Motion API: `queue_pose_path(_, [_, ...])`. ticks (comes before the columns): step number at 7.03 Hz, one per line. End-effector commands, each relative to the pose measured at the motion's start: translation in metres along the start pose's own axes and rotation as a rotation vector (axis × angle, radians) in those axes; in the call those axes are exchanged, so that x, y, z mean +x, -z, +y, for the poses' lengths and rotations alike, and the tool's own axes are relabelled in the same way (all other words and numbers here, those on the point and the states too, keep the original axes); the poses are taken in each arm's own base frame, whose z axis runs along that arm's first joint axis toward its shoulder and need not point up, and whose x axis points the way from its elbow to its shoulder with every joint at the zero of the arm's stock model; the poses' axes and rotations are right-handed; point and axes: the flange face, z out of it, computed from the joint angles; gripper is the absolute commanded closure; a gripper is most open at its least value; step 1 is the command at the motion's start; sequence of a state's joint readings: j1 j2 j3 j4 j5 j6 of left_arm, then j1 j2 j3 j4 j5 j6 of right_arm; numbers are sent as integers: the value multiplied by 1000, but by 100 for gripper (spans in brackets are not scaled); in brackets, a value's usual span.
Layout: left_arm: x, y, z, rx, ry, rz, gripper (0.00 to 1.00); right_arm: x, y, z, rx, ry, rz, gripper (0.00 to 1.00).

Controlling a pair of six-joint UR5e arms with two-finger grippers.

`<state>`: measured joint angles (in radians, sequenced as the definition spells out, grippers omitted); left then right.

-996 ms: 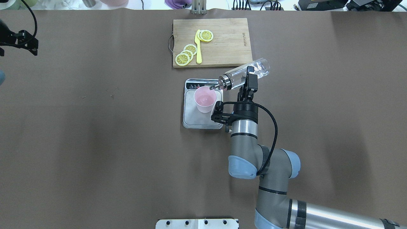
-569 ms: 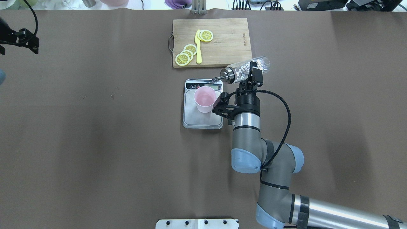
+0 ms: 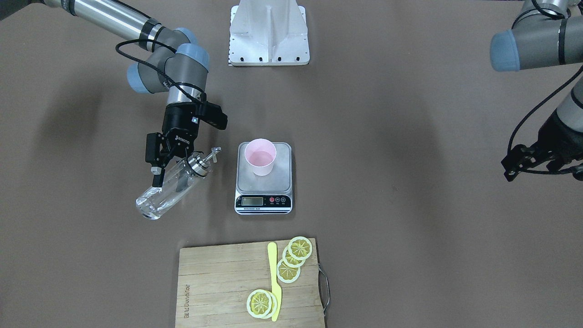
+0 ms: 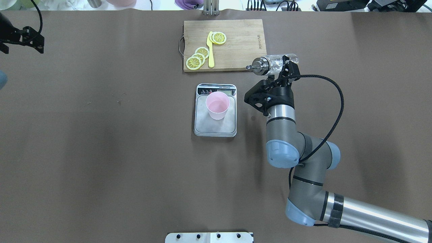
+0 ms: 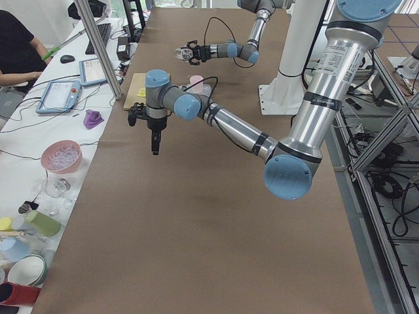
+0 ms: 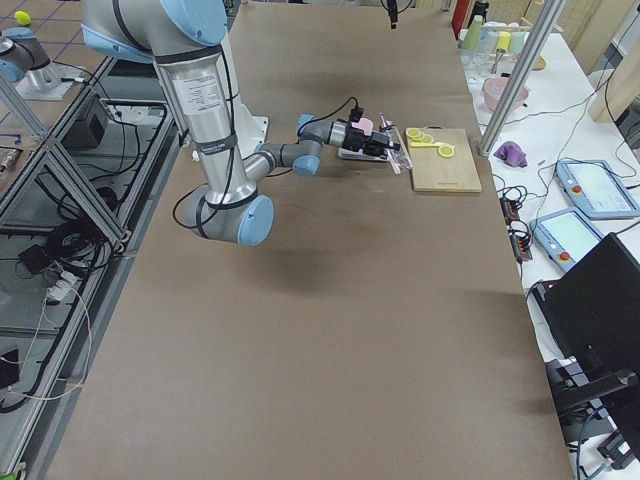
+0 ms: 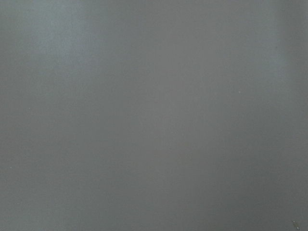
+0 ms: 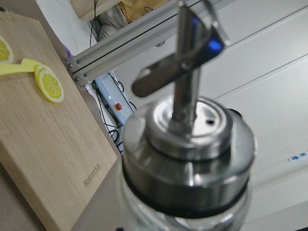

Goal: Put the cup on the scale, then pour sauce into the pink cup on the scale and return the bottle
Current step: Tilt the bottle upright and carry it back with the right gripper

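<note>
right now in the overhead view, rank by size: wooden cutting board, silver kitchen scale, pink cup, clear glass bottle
1. wooden cutting board
2. silver kitchen scale
3. clear glass bottle
4. pink cup

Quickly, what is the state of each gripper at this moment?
Left gripper: in view, open.
Right gripper: closed on the glass bottle.

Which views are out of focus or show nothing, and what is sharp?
Left wrist view: only flat, featureless grey. Right wrist view: the close bottle is soft, its spout most blurred, while the cutting board behind is sharper.
</note>
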<state>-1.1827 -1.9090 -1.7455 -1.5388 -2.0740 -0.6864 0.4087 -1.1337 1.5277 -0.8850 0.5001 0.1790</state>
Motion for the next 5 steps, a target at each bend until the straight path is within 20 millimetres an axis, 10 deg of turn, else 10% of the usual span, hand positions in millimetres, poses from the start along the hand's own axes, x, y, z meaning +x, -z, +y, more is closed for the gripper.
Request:
queue_pose_path(1, [4, 5, 1, 8, -5, 7, 1, 29, -13, 21, -32, -178, -51, 95])
queue_pose_path(5, [8, 13, 3, 22, -12, 17, 1, 67, -3, 65, -102, -509, -136, 95])
